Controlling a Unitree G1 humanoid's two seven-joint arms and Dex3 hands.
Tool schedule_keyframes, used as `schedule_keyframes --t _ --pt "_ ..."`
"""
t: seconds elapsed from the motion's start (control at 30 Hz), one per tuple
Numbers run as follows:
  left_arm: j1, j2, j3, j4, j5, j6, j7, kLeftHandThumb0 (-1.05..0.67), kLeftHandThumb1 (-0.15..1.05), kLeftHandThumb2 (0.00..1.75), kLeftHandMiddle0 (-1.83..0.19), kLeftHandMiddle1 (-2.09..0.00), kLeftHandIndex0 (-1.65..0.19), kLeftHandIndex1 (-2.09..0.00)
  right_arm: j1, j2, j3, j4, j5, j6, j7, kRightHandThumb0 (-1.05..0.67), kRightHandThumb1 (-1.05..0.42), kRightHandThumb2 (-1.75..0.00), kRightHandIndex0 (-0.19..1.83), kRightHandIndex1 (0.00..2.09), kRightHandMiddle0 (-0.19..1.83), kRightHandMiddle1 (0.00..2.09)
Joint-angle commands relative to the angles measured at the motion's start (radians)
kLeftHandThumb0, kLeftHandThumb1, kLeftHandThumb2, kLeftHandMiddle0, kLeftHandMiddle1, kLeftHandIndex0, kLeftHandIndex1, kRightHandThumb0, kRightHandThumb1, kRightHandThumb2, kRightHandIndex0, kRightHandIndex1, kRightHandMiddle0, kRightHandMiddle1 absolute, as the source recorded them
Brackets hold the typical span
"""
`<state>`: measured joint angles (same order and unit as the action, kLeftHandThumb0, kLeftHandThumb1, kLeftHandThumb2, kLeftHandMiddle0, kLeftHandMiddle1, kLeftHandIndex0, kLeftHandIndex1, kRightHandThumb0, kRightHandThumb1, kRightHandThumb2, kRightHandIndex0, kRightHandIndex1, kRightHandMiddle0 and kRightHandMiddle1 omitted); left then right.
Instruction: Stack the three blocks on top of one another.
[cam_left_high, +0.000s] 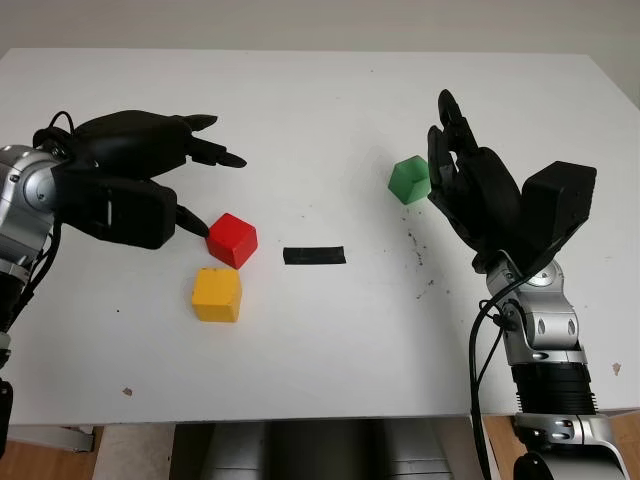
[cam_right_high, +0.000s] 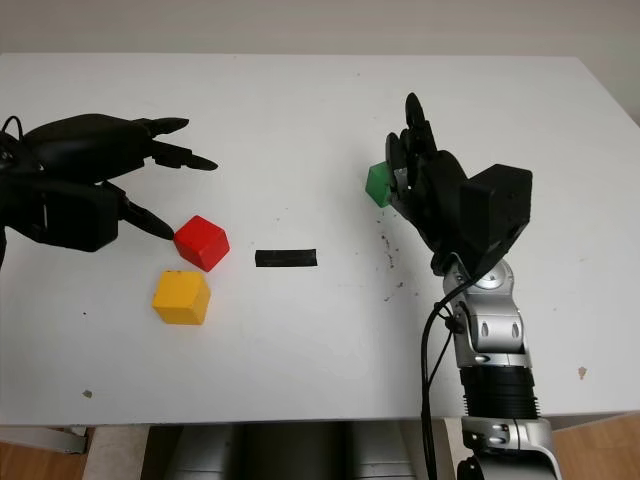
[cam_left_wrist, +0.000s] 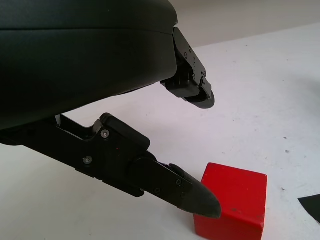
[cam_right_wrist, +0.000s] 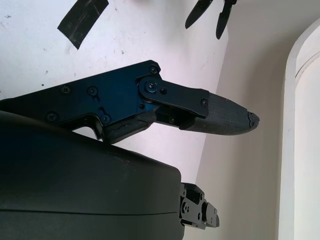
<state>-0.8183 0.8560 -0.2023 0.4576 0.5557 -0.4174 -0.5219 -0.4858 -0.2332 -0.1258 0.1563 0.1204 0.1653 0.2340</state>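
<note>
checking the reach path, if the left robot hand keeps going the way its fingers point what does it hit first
Probably the red block: the left robot hand is open, its lower finger tipping right beside it. Upper fingers look free above it.

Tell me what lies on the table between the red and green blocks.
A black tape strip lies between red block and green block, seen from the head.

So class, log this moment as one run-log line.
left hand: open, by red block | right hand: open, beside green block | yellow block: unstacked
</note>
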Motion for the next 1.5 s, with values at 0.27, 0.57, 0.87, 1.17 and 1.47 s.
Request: schedule_keyframes --t 0.27,0.57,0.87,1.17,1.47 --pt "0.007 -0.006 -0.020 -0.005 0.002 0.006 -0.019 -0.69 0.86 0.05 0.01 -0.05 -0.45 -0.10 -0.007 -0.011 0.000 -0.004 -0.001 -0.004 0.003 -0.78 -1.05 -0.69 -0.19 0.00 -0.19 0.00" --pt "0.006 -0.002 -0.019 -0.020 -0.009 0.020 -0.057 -0.70 0.85 0.05 0.03 -0.05 -0.43 -0.10 -0.004 -0.005 0.004 -0.011 -0.002 0.002 -0.010 -0.77 -1.05 -0.68 -0.19 0.00 -0.19 0.00" --pt "0.012 -0.009 -0.036 -0.002 0.044 -0.014 0.008 -0.70 0.86 0.05 0.01 -0.06 -0.44 -0.11 -0.001 -0.008 -0.002 -0.008 0.003 -0.005 -0.006 -0.77 -1.05 -0.67 -0.19 0.00 -0.19 0.00" --pt "0.030 -0.017 -0.041 -0.004 0.052 -0.027 0.037 -0.70 0.85 0.05 0.01 -0.05 -0.43 -0.10 -0.007 -0.010 0.000 0.001 0.001 -0.009 -0.002 -0.78 -1.05 -0.68 -0.19 0.00 -0.19 0.00" --pt "0.036 -0.016 -0.052 -0.007 0.062 -0.032 0.038 -0.69 0.85 0.05 0.01 -0.05 -0.43 -0.10 -0.008 -0.012 -0.003 -0.001 0.000 -0.011 0.002 -0.76 -1.05 -0.68 -0.19 0.00 -0.19 0.00"
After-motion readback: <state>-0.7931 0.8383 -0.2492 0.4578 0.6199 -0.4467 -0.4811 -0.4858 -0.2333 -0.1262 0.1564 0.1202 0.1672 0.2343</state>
